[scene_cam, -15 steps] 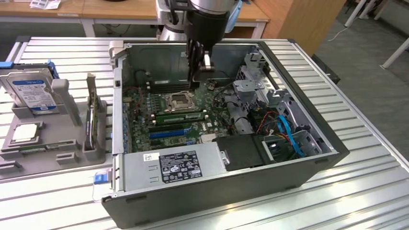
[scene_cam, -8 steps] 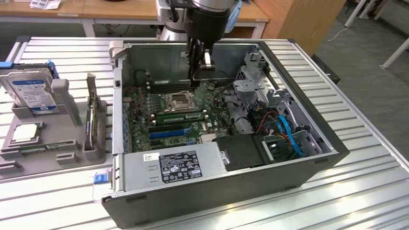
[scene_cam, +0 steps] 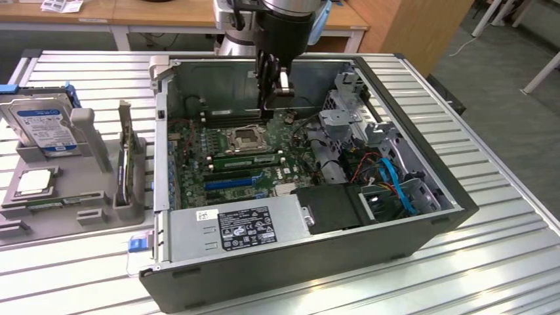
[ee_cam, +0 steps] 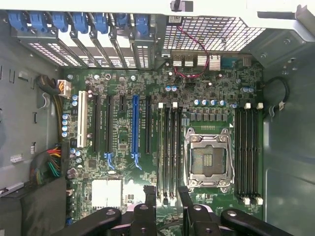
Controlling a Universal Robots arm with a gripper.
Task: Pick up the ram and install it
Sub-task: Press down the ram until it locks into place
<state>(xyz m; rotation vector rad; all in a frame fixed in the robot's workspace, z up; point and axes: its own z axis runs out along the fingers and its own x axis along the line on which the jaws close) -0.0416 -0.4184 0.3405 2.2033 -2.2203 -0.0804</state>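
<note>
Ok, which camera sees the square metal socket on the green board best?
The wrist view: it looks straight down on the socket, showing its metal frame and dark middle. The exterior view shows the socket from farther off, at a slant.

No text could be read. The power supply carried a black-and-white label and the hard drive a blue-and-white one, both illegible.

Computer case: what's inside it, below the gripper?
Below the open gripper: the motherboard, its CPU socket and memory slots. The power supply hides part of the board.
</note>
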